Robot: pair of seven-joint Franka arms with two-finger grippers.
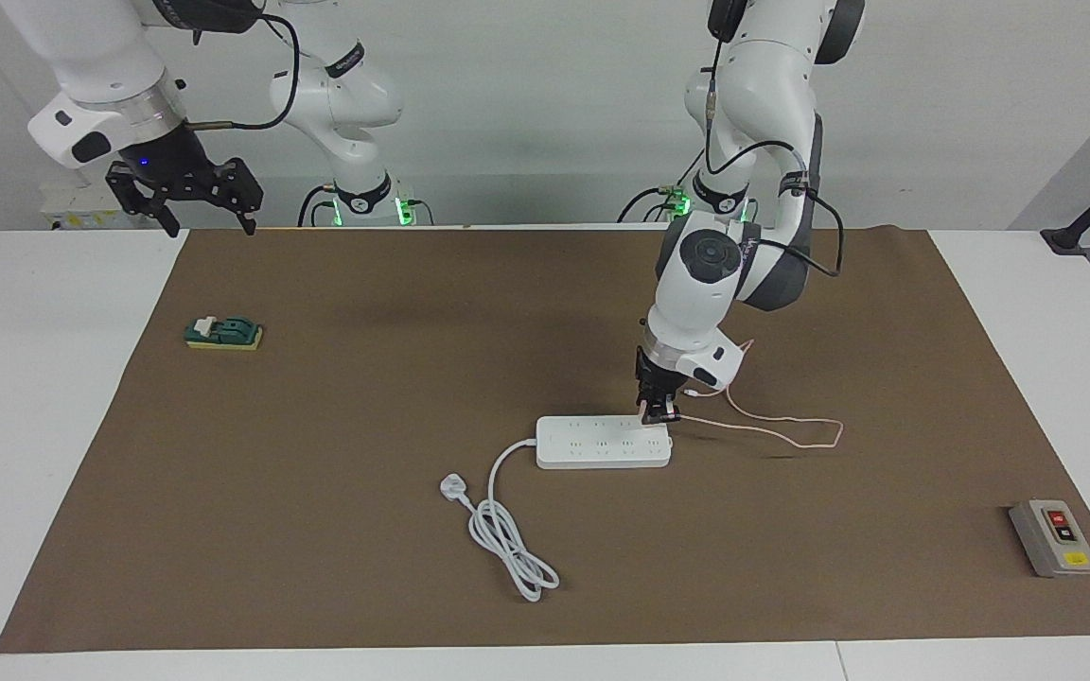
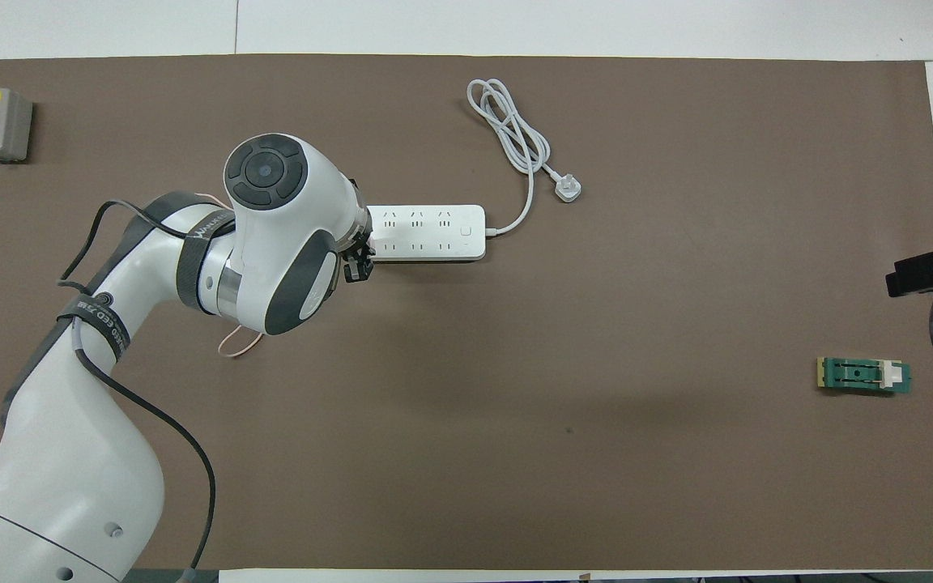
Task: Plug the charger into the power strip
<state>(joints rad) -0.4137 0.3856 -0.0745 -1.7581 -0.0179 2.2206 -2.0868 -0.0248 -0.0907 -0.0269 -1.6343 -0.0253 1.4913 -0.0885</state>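
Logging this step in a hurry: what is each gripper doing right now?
Left gripper: shut on the charger, at the power strip's end.
Right gripper: open, empty, waiting above the table edge.

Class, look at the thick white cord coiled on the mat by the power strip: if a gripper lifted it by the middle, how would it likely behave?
The white cord lies in loose loops, so it would probably sag and uncoil. Its three-pin plug would likely dangle. Its other end joins the power strip, so a pull may drag the strip.
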